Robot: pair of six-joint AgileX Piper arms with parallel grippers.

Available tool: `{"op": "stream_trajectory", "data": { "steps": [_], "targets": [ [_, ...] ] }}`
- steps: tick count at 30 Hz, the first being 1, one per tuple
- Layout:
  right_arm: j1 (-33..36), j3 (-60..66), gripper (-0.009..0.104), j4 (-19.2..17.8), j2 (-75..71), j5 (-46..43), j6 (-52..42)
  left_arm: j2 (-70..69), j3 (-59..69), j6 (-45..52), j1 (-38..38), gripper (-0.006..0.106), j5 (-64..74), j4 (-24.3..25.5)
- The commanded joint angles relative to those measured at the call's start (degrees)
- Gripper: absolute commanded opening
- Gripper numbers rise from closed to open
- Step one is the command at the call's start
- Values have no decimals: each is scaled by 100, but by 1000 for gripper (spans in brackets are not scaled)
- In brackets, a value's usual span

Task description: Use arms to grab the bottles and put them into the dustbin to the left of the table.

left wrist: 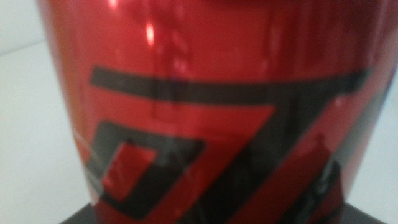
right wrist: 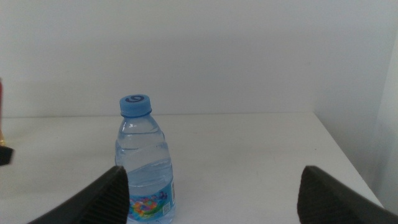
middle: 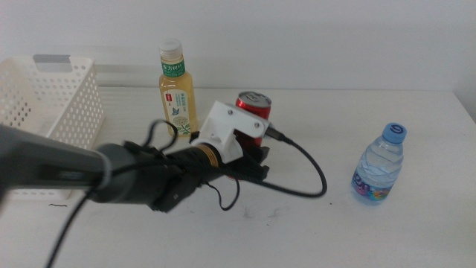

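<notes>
Close up, red can [left wrist: 211, 112] filling left wrist view, water bottle [right wrist: 144, 165] in right's.

I am looking at what appears to be a robotics lab or test room rather than a home. A large white table [middle: 416, 231] stands against a bare white wall, plain and unfurnished. Laid out on it like test props are a tea bottle [middle: 177, 89], a red can [middle: 254, 106], a water bottle [middle: 380, 165] and a white perforated basket [middle: 52, 97]. A black robot arm [middle: 89, 175] with exposed cables reaches across the tabletop. Lighting is flat and even.
</notes>
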Motion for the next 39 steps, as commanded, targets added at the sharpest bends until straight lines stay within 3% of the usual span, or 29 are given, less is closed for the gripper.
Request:
{"op": "stream_trajectory", "data": {
  "steps": [1, 7, 17, 24, 30, 34, 39],
  "targets": [
    [6, 17, 93, -13, -22, -46, -30, -505, 8, -25, -8, 0, 518, -21],
    [6, 17, 93, -13, -22, -46, -30, -1565, 8, -25, -62, 0, 2334, -36],
    [6, 17, 93, -13, -22, -46, -30, -2598, 8, -25, -62, 0, 3526, -36],
    [6, 17, 93, -13, -22, -46, -30, -2596, 8, 1, 26, 0, 4183, -629],
    [6, 17, 93, -13, -22, -46, -30, -2596, -710, 517, 728, 0, 5814, -1419],
    [6, 17, 93, -13, -22, -46, -30, -2596, -1671, 600, 1501, 0, 7330, -1592],
    [6, 17, 93, -13, -22, -46, -30, -2596, -2673, 528, 2874, 0, 8264, -1567]
  ]
}}
